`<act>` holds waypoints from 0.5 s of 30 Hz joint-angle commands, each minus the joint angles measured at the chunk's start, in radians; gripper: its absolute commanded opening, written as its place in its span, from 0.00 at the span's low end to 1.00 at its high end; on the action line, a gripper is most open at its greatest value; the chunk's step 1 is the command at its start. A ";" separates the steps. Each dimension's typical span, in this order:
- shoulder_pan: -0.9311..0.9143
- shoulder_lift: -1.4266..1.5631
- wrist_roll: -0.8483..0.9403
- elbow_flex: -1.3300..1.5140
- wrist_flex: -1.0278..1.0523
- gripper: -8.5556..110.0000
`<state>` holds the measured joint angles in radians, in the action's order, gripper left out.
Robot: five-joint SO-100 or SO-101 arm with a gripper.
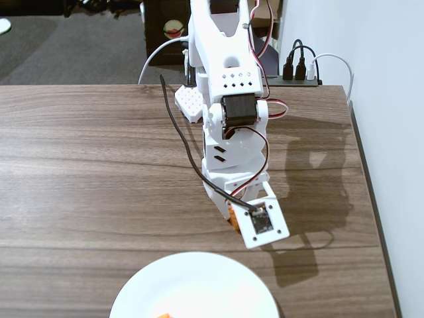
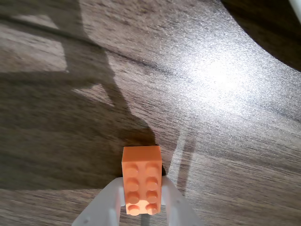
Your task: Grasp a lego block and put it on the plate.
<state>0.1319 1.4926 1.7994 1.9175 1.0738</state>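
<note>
Gripper (image 2: 142,207) clamped on the lego block (image 2: 141,176), studs facing the wrist camera, white fingers (image 2: 106,205) pressing both long sides. Held over bare wooden table (image 1: 99,172), just short of the plate (image 1: 192,285) in the fixed view, with only an orange sliver of the block (image 1: 232,215) peeking from behind the arm (image 1: 228,119).

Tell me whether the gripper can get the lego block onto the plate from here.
Probably yes: the gripper holds the lego block between its fingers, and only bare table shows between it and the plate.
</note>
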 commanded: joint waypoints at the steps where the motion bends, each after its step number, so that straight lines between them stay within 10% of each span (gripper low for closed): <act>1: -0.002 0.026 -0.008 -0.017 0.005 0.13; 15: 0.002 0.118 -0.060 -0.066 0.035 0.13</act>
<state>0.1273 1.5386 1.7564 1.9052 1.0968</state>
